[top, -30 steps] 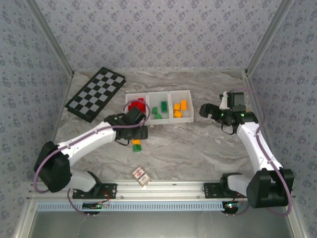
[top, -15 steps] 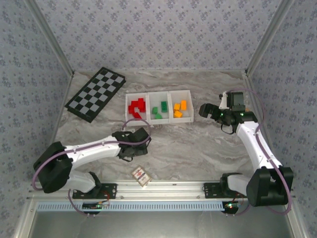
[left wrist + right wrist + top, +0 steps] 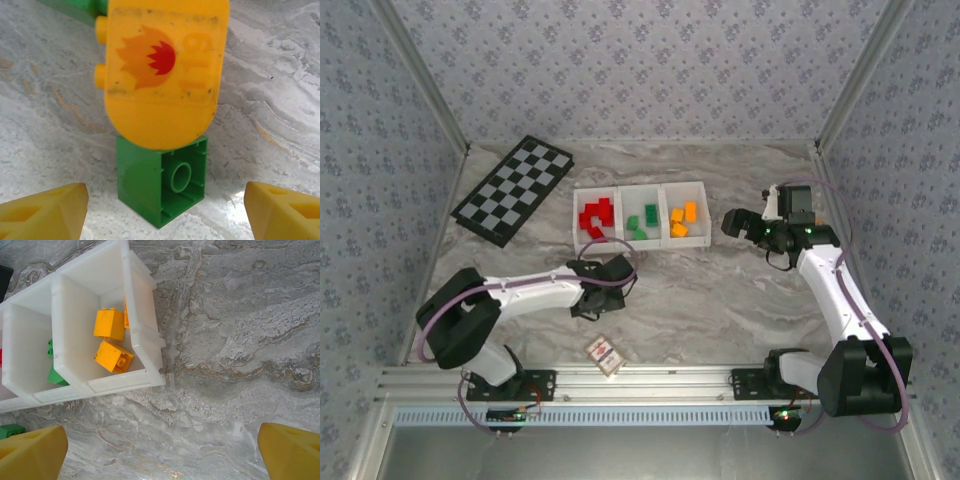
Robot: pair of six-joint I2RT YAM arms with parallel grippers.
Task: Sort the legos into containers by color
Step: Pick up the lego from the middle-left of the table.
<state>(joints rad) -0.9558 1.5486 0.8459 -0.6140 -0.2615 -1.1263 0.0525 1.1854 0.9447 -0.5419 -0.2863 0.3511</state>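
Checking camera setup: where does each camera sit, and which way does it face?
Top external: above, behind the bases, facing down on the table; both arms, left hand, right hand show.
Left wrist: faces down at green lego and flame-printed yellow lego; own fingertips show.
Right wrist: faces down at the tray; own fingertips show.
Shared: top external and right wrist both see the tray.

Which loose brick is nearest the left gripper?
The small green square plastic brick, centred before the left gripper; the rounded orange-yellow flame-printed piece lies beyond it.

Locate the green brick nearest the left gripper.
Left wrist view: the green brick lies on the marble table between the left gripper's open fingertips, touching the orange-yellow flame-printed piece just beyond it.
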